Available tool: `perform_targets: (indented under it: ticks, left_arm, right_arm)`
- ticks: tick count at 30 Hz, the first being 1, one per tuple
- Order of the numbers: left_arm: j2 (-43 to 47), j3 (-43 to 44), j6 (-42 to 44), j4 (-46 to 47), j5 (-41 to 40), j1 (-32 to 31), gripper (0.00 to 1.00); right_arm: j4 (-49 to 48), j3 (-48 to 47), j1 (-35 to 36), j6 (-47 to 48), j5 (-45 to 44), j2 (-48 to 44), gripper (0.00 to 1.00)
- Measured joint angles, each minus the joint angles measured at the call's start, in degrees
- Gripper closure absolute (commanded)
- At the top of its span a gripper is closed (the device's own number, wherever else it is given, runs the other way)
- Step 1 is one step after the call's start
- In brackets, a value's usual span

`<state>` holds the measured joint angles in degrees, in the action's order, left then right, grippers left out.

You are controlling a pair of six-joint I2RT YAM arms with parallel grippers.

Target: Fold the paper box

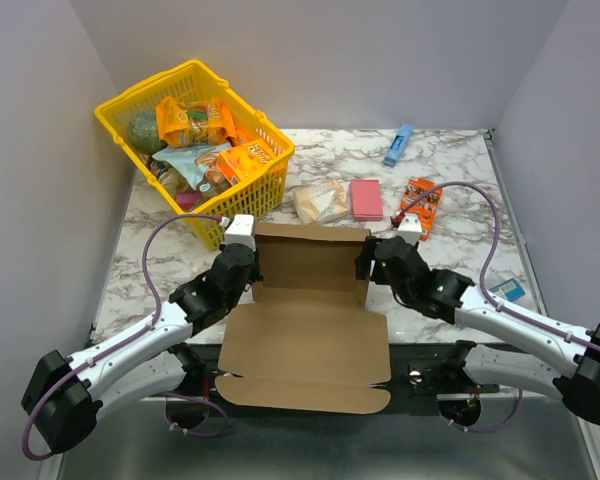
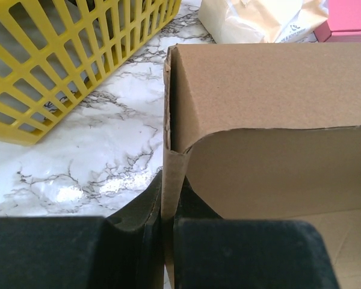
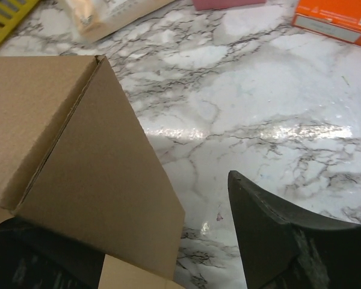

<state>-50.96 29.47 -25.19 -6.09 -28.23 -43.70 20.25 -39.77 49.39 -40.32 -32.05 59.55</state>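
Box: the paper box [image 1: 310,290] sits mid-bench between my two arms, half formed. Its back and side walls stand up, and the lid flap [image 1: 305,360] lies flat towards me, reaching past the near edge of the bench [image 1: 460,160].
Left tool: the left tool [image 1: 252,272] is pressed together on the left wall [image 2: 168,120] near its front corner, with cardboard pinched between the pads.
Right tool: the right tool [image 1: 368,262] is spread wide. In the wrist view the right wall [image 3: 102,180] stands inside the gap, well apart from the outer finger [image 3: 271,241], so nothing is gripped.
Step, my reading: the walls are being set upright before the lid comes over.
Risk, right wall: with nothing gripping it, that wall could lean back outward. The creases look soft, and I can't tell whether any tab is locked.
Risk, twist: holding one side only, any pull from the left arm could swing the whole box round on the slick marble.
Risk, snag: moving the spread right tool sideways could catch the wall with a finger and crush or unfold it.
Risk, lid: the overhanging flap could foul the arm bases when lifted.
Neighbours: the yellow basket [image 1: 195,80] is near the box's left rear corner, and a wrapped bag [image 1: 320,203] lies just behind the box. A shove backward would hit them.
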Motion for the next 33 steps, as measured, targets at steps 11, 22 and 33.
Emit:
perform_targets:
  ticks: [11,22,33]
  left_arm:
    - [-0.92,0.0,-0.59,-2.34,-1.53,0.5,1.0]
    - [-2.01,0.02,-1.53,-3.5,-4.17,1.16,1.0]
    - [-2.14,0.02,-2.34,-3.5,-4.22,1.22,1.0]
  right_arm:
    - [0.66,3.02,2.71,-2.25,2.78,-1.33,0.19]
    - [2.08,4.83,6.6,-9.33,-1.29,-1.07,0.2]
    - [-3.85,4.76,8.41,-9.14,-4.76,6.19,0.29]
